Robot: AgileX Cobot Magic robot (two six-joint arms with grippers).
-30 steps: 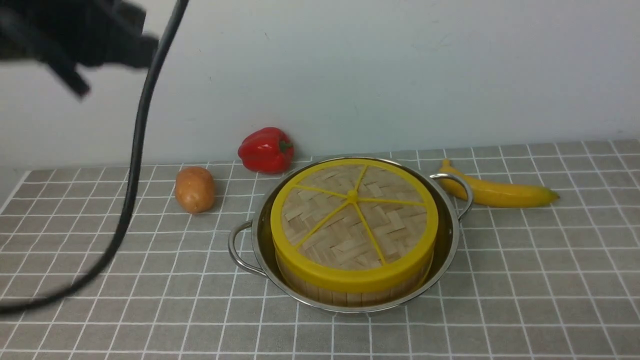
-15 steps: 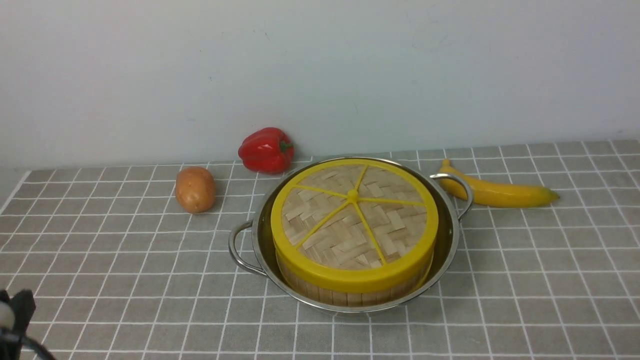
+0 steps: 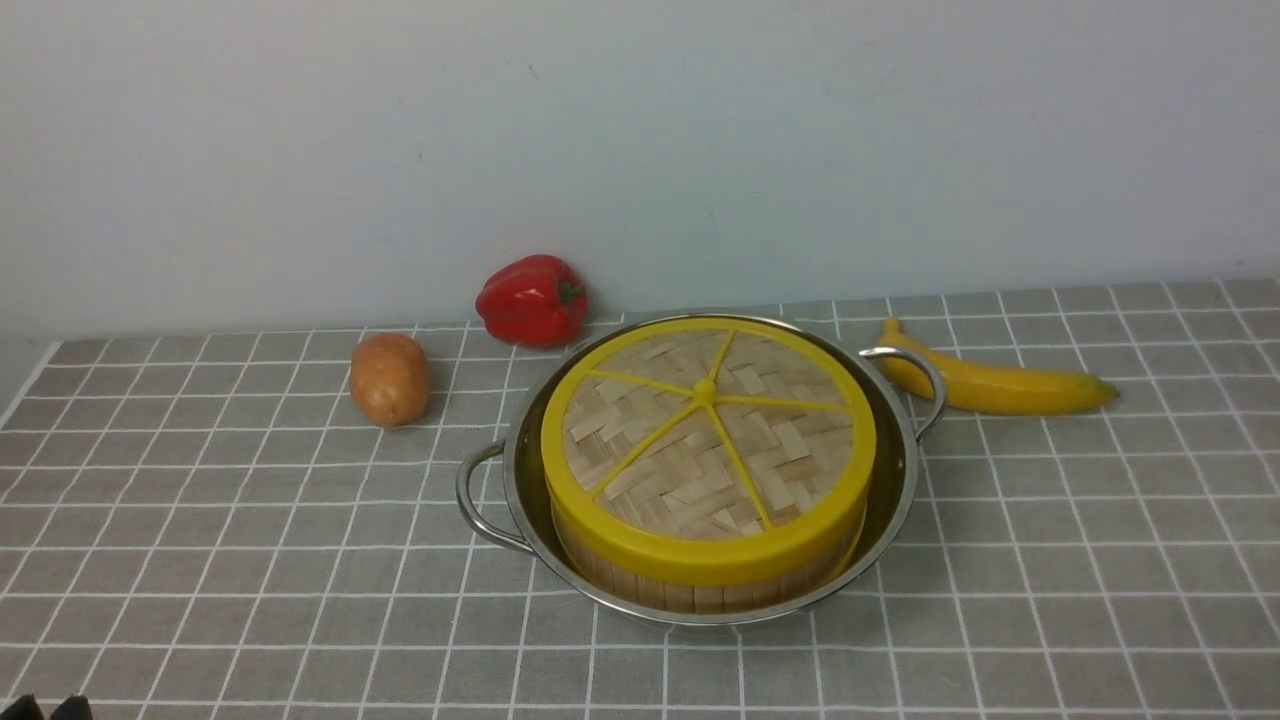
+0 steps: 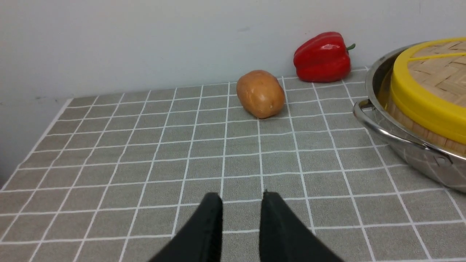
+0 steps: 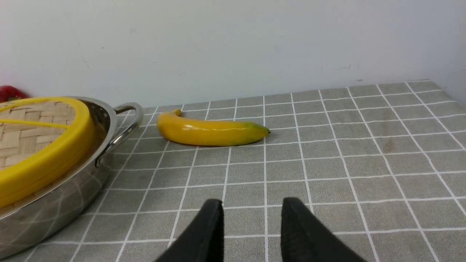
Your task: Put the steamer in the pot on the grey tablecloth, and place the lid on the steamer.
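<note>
The left end effector [image 4: 240, 203], jaws parted and empty, is pulling back low from the lid [image 3: 708, 445], now sitting on the steamer [image 3: 700, 585] in the pot [image 3: 895, 490] to its right; the task is looking complete.

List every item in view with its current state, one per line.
lid: seated flat on the steamer
steamer: inside the pot, covered
pot: upright on the grey tablecloth
grey tablecloth: spread flat
potato: lying on the cloth, untouched
red pepper: by the wall, untouched
banana: lying beside the pot handle
left end effector: open, empty
right end effector: open, empty
</note>
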